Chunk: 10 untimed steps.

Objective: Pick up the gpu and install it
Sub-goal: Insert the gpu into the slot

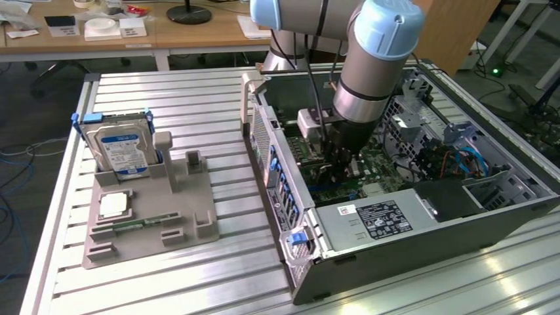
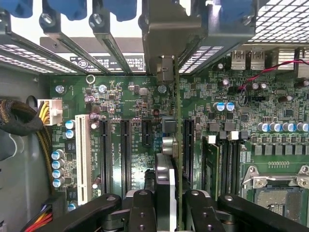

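1. Fixture tray (image 1: 149,216) on the desk (image 1: 201,105), at the exterior view's left: it carries the hard drive (image 1: 122,149).
2. Open computer case (image 1: 394,256): the claw (image 2: 170,203) is closed on the gpu (image 2: 176,145), held edge-on above the motherboard (image 2: 130,96).
3. Step: insertion. Seating calls for squaring the card's edge with a slot (image 2: 187,145), judged just beside it.
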Tool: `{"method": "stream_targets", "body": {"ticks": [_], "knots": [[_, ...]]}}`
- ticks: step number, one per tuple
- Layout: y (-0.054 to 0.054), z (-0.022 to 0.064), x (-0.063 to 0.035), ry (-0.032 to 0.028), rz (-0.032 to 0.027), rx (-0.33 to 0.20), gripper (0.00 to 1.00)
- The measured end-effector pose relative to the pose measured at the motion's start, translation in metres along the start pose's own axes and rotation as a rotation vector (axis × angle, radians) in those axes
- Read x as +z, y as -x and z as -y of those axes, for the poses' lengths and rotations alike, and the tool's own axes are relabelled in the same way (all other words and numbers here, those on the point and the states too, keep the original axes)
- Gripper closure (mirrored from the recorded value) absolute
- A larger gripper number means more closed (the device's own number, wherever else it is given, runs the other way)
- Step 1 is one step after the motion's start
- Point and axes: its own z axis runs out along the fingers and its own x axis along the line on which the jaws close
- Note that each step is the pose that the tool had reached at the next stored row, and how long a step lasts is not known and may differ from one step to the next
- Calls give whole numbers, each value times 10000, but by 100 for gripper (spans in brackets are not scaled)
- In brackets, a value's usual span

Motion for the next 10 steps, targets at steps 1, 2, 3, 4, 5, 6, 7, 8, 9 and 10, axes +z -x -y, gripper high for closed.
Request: {"method": "stream_targets", "body": {"ticks": [1, 2, 3, 4, 5, 6, 7, 8, 9, 10], "knots": [[0, 0, 4, 0, 2, 0, 72], [0, 0, 7, 2, 1, 0, 72], [0, -1, 12, 3, -2, 1, 72], [-1, -1, 16, 4, -5, 0, 72], [-1, -1, 21, 5, -7, 1, 72], [-2, -1, 27, 4, -9, 1, 72], [-2, -1, 33, 5, -9, 0, 72], [-2, -1, 36, 4, -7, 1, 72], [-2, -1, 38, 3, -4, 0, 72], [-1, 0, 39, 2, -2, 0, 72]]}}
